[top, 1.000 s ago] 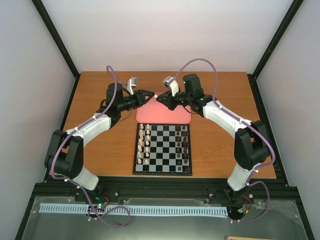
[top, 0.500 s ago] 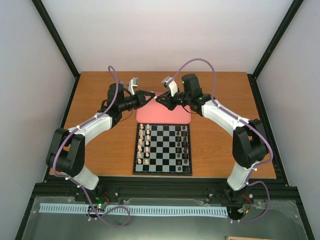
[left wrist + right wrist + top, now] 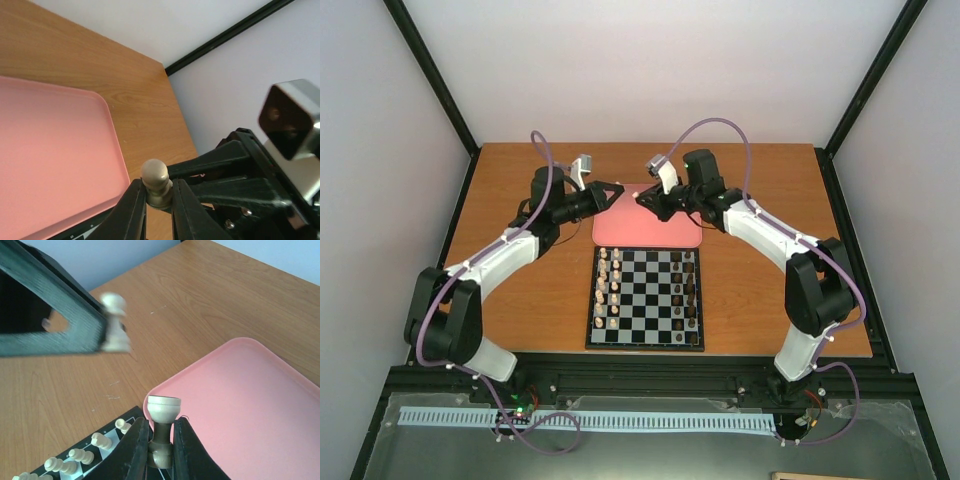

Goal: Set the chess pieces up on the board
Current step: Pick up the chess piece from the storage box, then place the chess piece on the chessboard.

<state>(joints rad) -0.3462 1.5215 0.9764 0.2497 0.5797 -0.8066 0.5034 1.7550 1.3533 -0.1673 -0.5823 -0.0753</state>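
the left gripper (image 3: 159, 196) is clenched on a cream pawn (image 3: 155, 176), smooth and matte, its ball head poking out past the black ribbed fingertips. the right gripper (image 3: 161, 442) pinches a flat-topped piece (image 3: 163, 412), cream too, with a cupped rim above a narrow waist; its long axis runs up between the fingers, head outward. both hover close together over the far end of the pink tray (image 3: 665, 235), a glossy rounded rectangle lying on the wood-grain table (image 3: 520, 290).

the right wrist view alone shows the pawn side-on: slightly blurred, standing tall in the picture, head up, crosswise to the finger gripping it. the left wrist view shows only its head and collar, with the right gripper's black frame just behind.

from above both held pieces are mere specks. the board (image 3: 645, 340) sits just nearer than the tray, with cream pieces (image 3: 608, 290) in its two left columns and dark pieces (image 3: 689, 290) along the right.
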